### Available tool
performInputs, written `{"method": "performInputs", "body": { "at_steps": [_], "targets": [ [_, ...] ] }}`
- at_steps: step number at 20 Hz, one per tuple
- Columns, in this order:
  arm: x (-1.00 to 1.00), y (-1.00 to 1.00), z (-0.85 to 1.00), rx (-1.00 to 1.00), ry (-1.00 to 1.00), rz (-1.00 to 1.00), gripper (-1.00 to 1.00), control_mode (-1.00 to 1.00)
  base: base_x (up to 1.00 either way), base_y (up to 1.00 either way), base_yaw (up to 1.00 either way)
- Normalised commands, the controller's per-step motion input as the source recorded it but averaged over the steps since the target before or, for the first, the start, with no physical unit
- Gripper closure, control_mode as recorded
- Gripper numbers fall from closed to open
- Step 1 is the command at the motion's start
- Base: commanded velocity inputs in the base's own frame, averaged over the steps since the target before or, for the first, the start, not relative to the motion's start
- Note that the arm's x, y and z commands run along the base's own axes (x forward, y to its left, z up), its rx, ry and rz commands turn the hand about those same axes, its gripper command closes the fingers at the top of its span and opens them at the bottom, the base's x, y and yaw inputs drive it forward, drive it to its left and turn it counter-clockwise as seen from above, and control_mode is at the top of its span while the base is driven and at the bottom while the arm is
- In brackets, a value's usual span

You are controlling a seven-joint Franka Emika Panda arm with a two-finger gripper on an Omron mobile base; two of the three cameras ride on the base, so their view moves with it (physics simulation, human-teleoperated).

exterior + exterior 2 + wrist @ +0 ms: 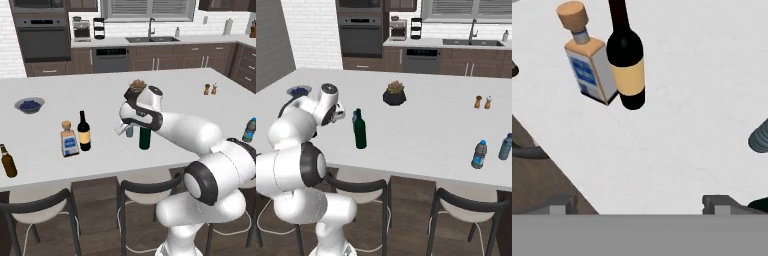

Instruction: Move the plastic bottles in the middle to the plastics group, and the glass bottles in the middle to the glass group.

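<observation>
Gripper point(637, 205) wide, empty, above counter point(165, 82) mid-span. Black wine bottle point(84, 131) stands far left just beside square bottle point(69, 139). Green wine bottle point(145, 138) near hand: approach low, centre jaws on body, keep upright.

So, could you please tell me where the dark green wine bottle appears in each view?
Left base view: the green wine bottle stands at centre, under the arm's wrist.
Right base view: left of centre, near the counter's front edge.
Hand view: probably the dark sliver at the bottom right corner.
Shared landmark: the pale water bottle beside it.
</observation>
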Motion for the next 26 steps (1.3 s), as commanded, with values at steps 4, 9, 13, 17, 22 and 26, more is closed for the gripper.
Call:
{"method": "performInputs", "body": {
  "at_steps": [4, 9, 13, 17, 22, 26],
  "targets": [
    [-0.52, -0.58, 0.19, -0.03, 0.00, -0.05, -1.00, -1.00, 0.00, 0.00, 0.00],
    [-0.29, -0.71, 0.17, -0.07, 0.00, -0.08, -1.00, -1.00, 0.00, 0.00, 0.00],
    [-0.06, -0.93, 0.26, -0.03, 0.00, -0.07, -1.00, -1.00, 0.00, 0.00, 0.00],
    [0.14, -0.72, 0.31, 0.00, 0.00, -0.01, -1.00, -1.00, 0.00, 0.00, 0.00],
    [0.28, -0.15, 0.12, 0.00, 0.00, 0.00, -1.00, -1.00, 0.00, 0.00, 0.00],
    [0.36, 0.00, 0.00, 0.00, 0.00, 0.00, -1.00, -1.00, 0.00, 0.00, 0.00]
  ]
}}
